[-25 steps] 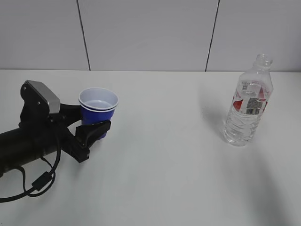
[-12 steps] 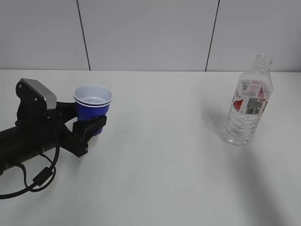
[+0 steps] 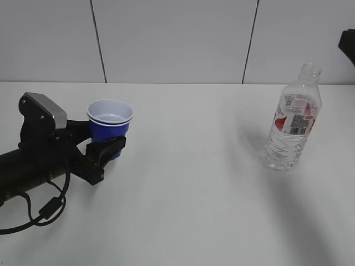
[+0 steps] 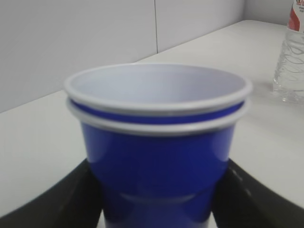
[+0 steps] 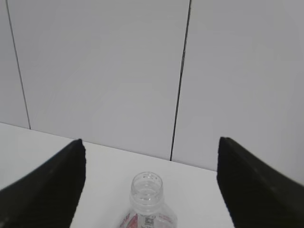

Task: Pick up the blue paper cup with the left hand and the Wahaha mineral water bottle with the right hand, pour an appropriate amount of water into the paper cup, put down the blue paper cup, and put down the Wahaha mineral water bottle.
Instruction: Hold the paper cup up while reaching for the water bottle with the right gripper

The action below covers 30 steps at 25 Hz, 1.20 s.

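Left black two-finger gripper [image 3: 104, 151] is clamped on the small deep-blue paper cup with white rolled rim [image 3: 110, 123], well left of the tall clear ribbed plastic Wahaha bottle with red-and-white label [image 3: 292, 125] standing upright and capless on the white table [image 3: 188, 194]; right black gripper [image 5: 151, 183] hangs wide apart above and to the right of the bottle neck, holding nothing. Step in hand looks like the right-hand bottle pickup, so next it must drop and close around the bottle body. Versus a second back, the cup sits further left from the bottle, and the right arm [image 3: 348, 43] now peeks in above the bottle.
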Each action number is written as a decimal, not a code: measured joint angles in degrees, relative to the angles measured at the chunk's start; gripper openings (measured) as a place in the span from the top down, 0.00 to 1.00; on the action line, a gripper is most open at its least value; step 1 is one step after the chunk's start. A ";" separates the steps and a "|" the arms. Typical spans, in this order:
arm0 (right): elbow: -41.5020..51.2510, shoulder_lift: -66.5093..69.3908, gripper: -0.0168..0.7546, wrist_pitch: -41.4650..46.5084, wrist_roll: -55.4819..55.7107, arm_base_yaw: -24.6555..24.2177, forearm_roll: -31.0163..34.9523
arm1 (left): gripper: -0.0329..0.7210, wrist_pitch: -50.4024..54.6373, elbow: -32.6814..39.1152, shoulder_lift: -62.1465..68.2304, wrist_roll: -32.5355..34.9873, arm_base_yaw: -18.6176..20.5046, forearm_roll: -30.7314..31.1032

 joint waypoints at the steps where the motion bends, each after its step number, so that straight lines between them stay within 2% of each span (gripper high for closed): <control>1: 0.00 0.27 0.14 -0.39 0.40 0.00 -0.08 | 0.31 0.00 0.00 0.00 0.00 0.00 0.00; 7: 0.88 1.55 0.12 -1.65 0.45 0.00 -0.84 | 0.31 0.00 0.00 0.00 0.00 0.00 0.00; 14: 1.02 1.77 0.24 -4.09 6.69 0.00 -1.08 | 0.35 0.00 0.00 0.00 0.00 0.00 0.00; 20: 1.02 1.77 0.12 -4.64 8.12 0.00 -3.51 | 0.36 0.00 0.00 0.00 0.00 0.00 -0.15; 26: 1.19 1.77 0.11 -4.61 8.53 0.00 -7.78 | 0.36 0.00 0.00 0.00 0.00 0.00 -0.29; 30: 3.97 2.03 0.11 -3.38 8.87 0.00 -8.25 | 0.36 0.00 0.00 0.00 -0.31 0.00 -0.29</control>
